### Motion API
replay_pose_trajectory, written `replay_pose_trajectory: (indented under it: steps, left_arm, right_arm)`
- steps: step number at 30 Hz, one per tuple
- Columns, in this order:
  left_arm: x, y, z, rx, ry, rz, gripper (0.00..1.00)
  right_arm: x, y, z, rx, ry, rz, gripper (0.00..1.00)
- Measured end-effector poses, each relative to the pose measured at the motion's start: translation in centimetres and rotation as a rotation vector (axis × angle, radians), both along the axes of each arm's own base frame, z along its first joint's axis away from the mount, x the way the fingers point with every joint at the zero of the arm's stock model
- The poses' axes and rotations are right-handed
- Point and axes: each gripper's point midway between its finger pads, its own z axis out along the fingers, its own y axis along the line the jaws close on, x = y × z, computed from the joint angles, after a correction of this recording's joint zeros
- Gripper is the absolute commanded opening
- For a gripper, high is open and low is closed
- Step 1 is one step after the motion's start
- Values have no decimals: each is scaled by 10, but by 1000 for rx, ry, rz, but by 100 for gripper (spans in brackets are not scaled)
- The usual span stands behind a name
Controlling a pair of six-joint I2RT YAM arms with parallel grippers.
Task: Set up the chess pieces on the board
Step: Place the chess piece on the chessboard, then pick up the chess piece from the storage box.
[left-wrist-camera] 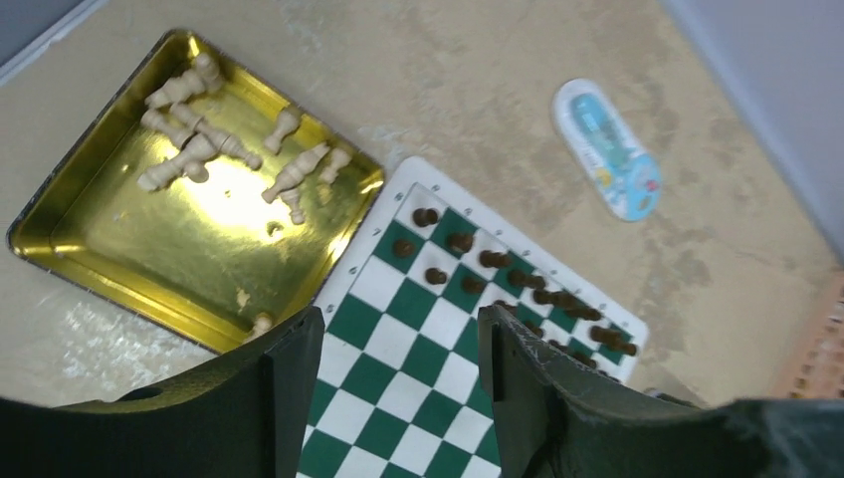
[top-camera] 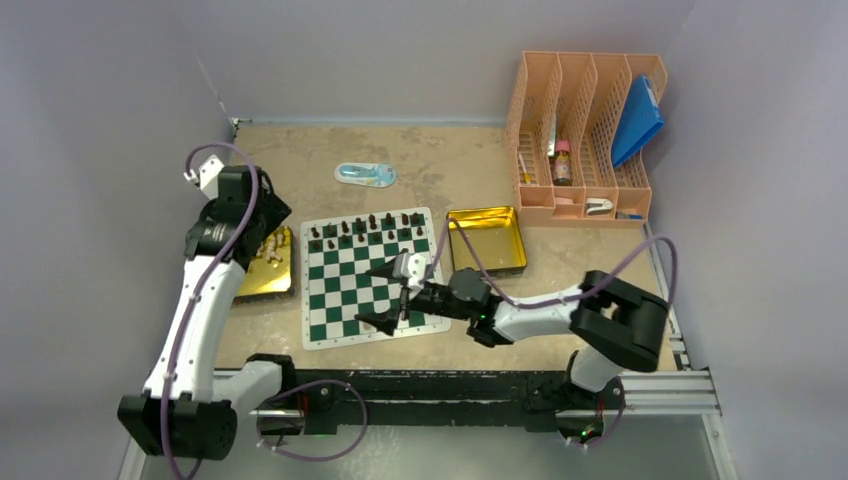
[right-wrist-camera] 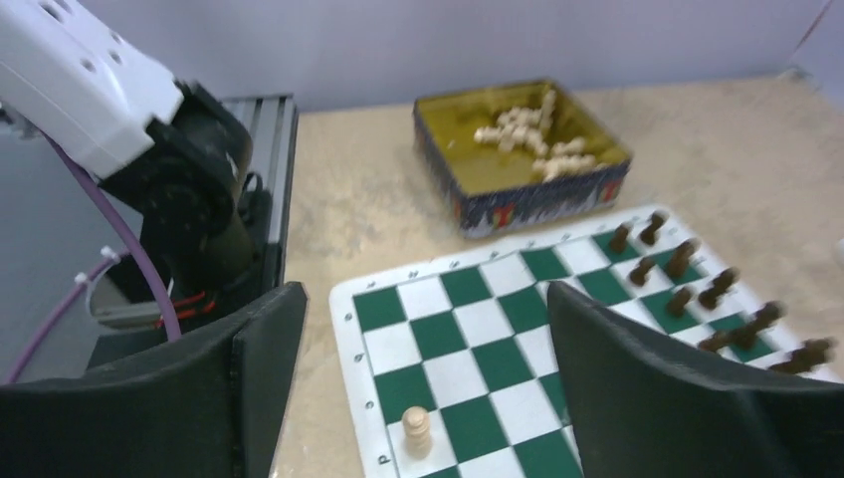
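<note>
The green-and-white board (top-camera: 335, 300) lies mid-table, with dark chess pieces (top-camera: 370, 228) standing in its two far rows. One cream piece (right-wrist-camera: 416, 430) stands upright on a white square at the board's edge. It is below and between the open fingers of my right gripper (right-wrist-camera: 423, 329), which touch nothing. From above, the right gripper (top-camera: 372, 296) hovers over the board's near half. Several cream pieces (left-wrist-camera: 199, 149) lie in a gold tray (left-wrist-camera: 90, 249) left of the board. My left gripper (left-wrist-camera: 398, 344) hangs open and empty near the board's corner beside that tray.
A second gold tray (top-camera: 487, 240), empty, sits right of the board. A peach file organizer (top-camera: 585, 135) holding a bottle and a blue folder stands at the back right. A blue-white oval object (top-camera: 365, 174) lies behind the board. The left arm's base (right-wrist-camera: 189, 199) stands by the near rail.
</note>
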Motion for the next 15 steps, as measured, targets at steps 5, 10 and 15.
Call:
replay_pose_trajectory:
  steps: [5, 10, 15]
  left_arm:
    - [8, 6, -57, -23, 198, 69, 46]
    - [-4, 46, -113, -166, 346, 229, 37]
    - [-10, 59, -141, -220, 413, 301, 33]
  right_arm:
    - [-8, -31, 52, 117, -54, -35, 99]
    - [-14, -57, 93, 220, -91, -70, 99]
    - [-15, -70, 113, 271, -99, -95, 95]
